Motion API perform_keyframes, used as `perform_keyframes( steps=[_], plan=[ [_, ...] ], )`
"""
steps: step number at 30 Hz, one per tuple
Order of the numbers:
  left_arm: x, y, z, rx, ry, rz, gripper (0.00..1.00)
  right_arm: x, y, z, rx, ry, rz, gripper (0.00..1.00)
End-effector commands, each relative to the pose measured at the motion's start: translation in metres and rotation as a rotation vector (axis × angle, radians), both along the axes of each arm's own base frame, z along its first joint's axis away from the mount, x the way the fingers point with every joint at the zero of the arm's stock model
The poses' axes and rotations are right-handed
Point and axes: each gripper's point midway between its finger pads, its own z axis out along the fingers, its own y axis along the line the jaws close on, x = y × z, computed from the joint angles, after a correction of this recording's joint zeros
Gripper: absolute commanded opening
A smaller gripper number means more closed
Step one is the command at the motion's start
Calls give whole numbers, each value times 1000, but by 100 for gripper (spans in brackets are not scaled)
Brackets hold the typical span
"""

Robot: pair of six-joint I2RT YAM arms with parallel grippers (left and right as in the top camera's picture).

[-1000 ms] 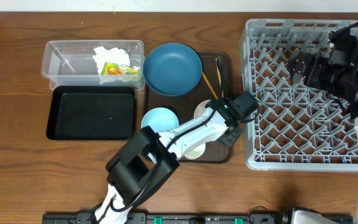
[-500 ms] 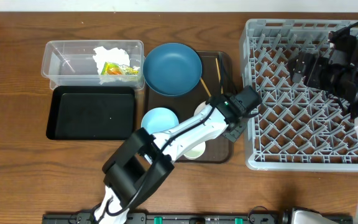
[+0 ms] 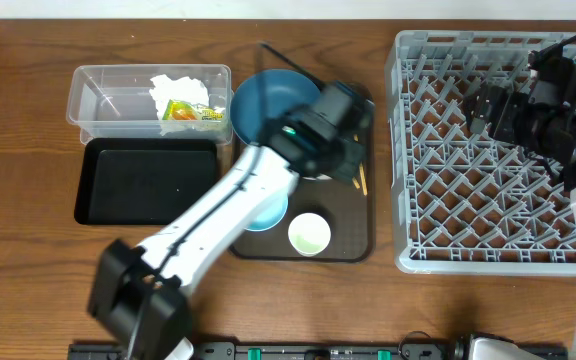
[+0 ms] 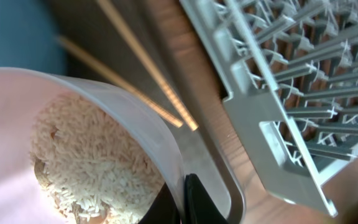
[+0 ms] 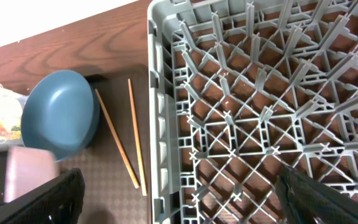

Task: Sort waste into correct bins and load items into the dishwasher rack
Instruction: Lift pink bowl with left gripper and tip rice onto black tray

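Note:
My left gripper (image 3: 330, 128) is shut on the rim of the cream bowl (image 4: 92, 155), which holds loose white rice (image 4: 98, 168), and carries it above the brown tray beside the dark blue plate (image 3: 263, 105). The jaws pinch the bowl wall in the left wrist view (image 4: 182, 199). Two chopsticks (image 5: 135, 130) lie between plate and grey rack (image 3: 488, 150). The pale cup (image 3: 309, 234) and the light blue bowl (image 3: 266, 212) sit on the tray. My right gripper (image 3: 493, 110) is open and empty over the rack (image 5: 260, 93).
The clear tub (image 3: 98, 100) holds white tissue (image 3: 178, 88) and the snack wrapper (image 3: 190, 113). The black tray (image 3: 148, 180) lies just in front of it. The brown serving tray (image 3: 353, 240) sits between these bins and the rack.
My left gripper has lifted the cream bowl off the tray and swung it back and left toward the blue plate. The right arm has not moved.

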Motion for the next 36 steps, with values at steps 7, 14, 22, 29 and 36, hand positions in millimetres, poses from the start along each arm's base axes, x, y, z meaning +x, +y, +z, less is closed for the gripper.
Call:
perform_keyframes(
  steps=[7, 14, 22, 29, 36],
  plan=[
    [2, 118, 9, -13, 255, 272, 6, 1, 1, 8, 5, -20, 6, 97],
    [7, 159, 9, -132, 308, 249, 6, 1, 1, 8, 5, -18, 6, 97],
    [20, 208, 27, -437, 292, 264, 6, 1, 1, 7, 5, -16, 6, 98],
    [23, 229, 54, -707, 269, 284, 6, 0, 1, 6, 6, -11, 5, 97],
    [12, 267, 38, -859, 286, 398, 6, -2, 1, 5, 7, -5, 5, 97]
  ],
)
